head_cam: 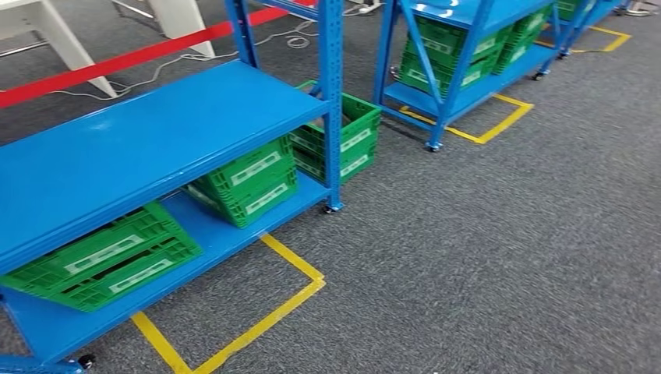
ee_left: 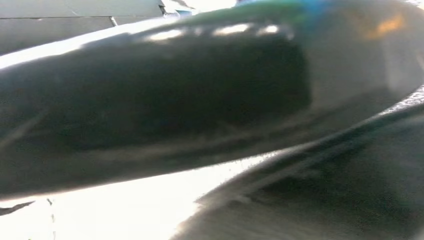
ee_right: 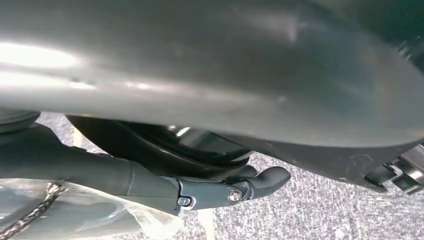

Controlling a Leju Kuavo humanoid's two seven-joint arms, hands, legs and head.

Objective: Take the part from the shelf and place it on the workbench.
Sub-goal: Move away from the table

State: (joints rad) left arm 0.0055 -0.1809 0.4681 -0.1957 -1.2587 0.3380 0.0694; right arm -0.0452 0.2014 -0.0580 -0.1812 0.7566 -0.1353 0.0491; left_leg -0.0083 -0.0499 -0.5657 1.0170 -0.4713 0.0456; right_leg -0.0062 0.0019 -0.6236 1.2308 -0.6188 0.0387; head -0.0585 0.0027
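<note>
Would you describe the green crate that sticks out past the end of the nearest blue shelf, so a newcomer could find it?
Start at the nearest blue shelf, then follow its bottom tier to the corner post. The green crate sits there, stacked on another. Unlike the other crates tucked under the upper tier, it juts beyond the post.

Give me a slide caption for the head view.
Blue wheeled shelf holding green crates, parked inside yellow floor tape on grey carpet.

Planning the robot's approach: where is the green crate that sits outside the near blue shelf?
In the head view, the green crate stands on the grey carpet just behind the near blue shelf, by its right corner post.
</note>
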